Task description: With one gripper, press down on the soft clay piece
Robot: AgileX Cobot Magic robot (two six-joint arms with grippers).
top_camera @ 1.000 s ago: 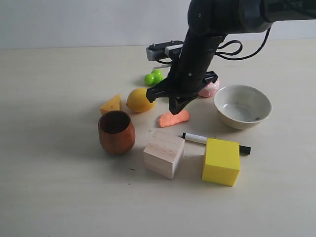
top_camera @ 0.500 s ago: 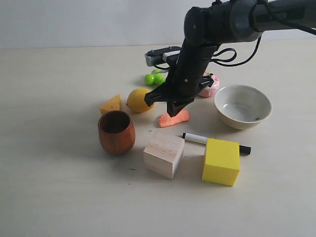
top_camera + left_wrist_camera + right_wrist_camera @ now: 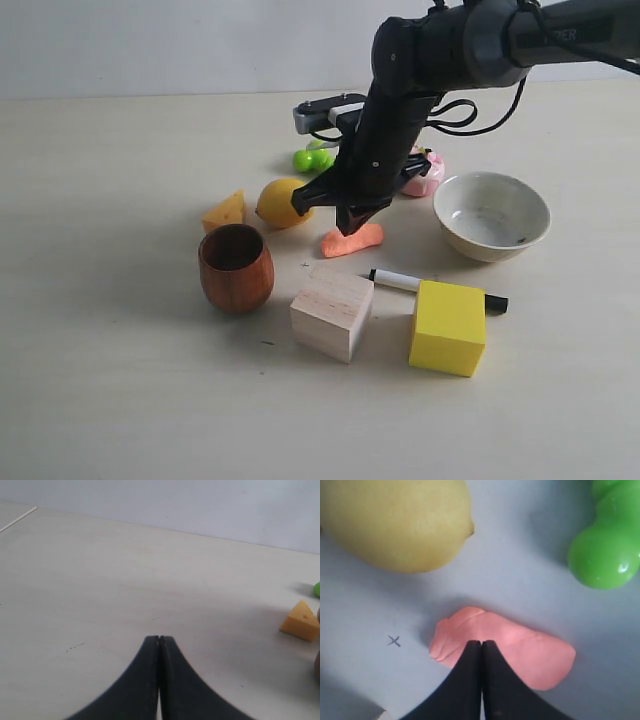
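The soft clay piece (image 3: 352, 241) (image 3: 520, 650) is a salmon-orange lump lying on the table between the lemon and the wooden block. My right gripper (image 3: 350, 226) (image 3: 481, 642) is shut, its tips pointing down over the middle of the clay; they look to be on its top surface, with nothing between the fingers. The black right arm comes down from the upper right and hides part of the clay. My left gripper (image 3: 159, 639) is shut and empty above bare table, far from the clay.
Close around the clay are a lemon (image 3: 281, 203), green toy (image 3: 313, 157), pink toy cake (image 3: 424, 178), white bowl (image 3: 491, 215), marker (image 3: 400, 280), wooden block (image 3: 332, 311), yellow cube (image 3: 448, 327), wooden cup (image 3: 236, 267) and cheese wedge (image 3: 225, 212).
The right arm has come down over the clay, bringing the shut gripper's tips lower onto it. In the last half second it barely moved.
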